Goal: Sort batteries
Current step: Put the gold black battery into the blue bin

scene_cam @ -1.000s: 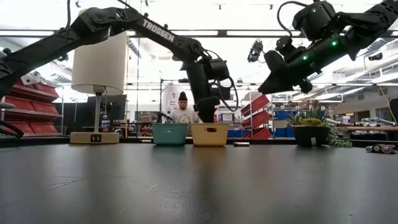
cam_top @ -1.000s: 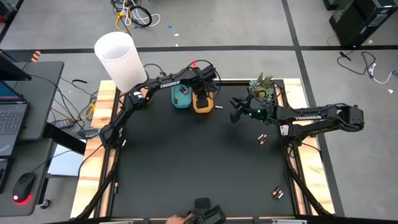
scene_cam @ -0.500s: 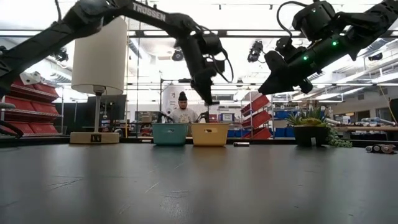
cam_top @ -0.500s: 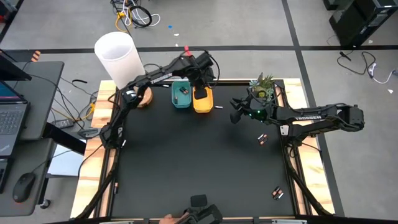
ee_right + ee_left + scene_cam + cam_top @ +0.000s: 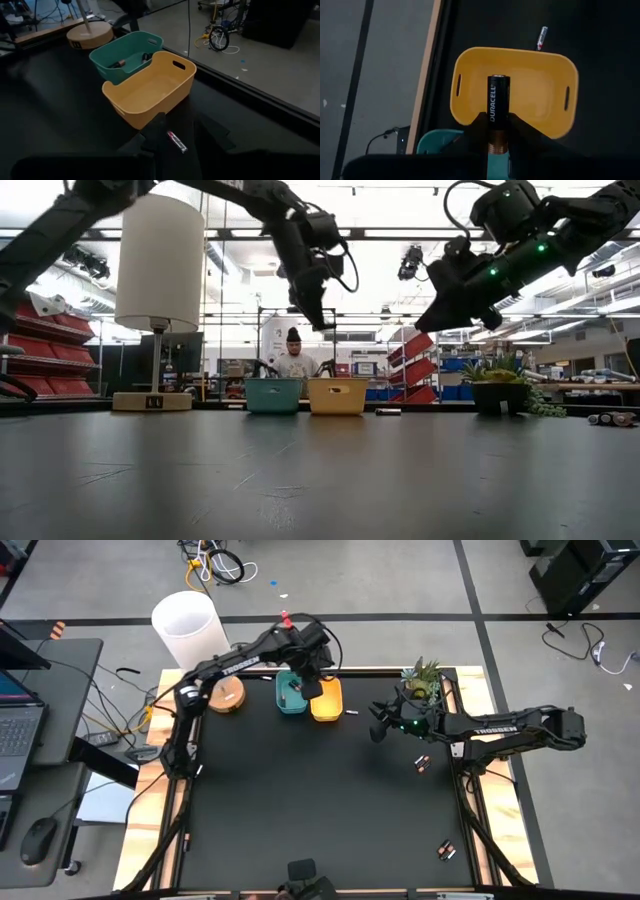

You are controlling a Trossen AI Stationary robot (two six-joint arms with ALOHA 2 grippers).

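Note:
My left gripper (image 5: 307,688) hangs high over the seam between the teal bin (image 5: 291,695) and the yellow bin (image 5: 326,700), shut on a black battery with a copper end (image 5: 498,107). In the low view it is well above both bins (image 5: 322,323). My right gripper (image 5: 377,724) waits open in the air to the right of the bins. A small whitish battery (image 5: 176,141) lies on the table beside the yellow bin, beyond the right fingers. Batteries (image 5: 120,63) lie in the teal bin; the yellow bin (image 5: 515,95) shows bare. My left gripper pinches the battery's copper end (image 5: 497,146) between its two fingers. The battery runs along the fingers and its black end sticks out past the fingertips. The fingers slant steeply down from above. The battery is lifted clear, above the yellow bin.
Loose batteries lie on the right of the mat (image 5: 422,763) and near its front right corner (image 5: 446,851). A potted plant (image 5: 421,682) stands at the back right, a white lamp (image 5: 190,628) on a round base (image 5: 226,695) at the back left. A person sits beyond the table (image 5: 294,358).
My left gripper has risen from down at the yellow bin to well above both bins, shifting toward the table's left over the teal bin's edge, with its fingers kept shut. My right arm has kept still.

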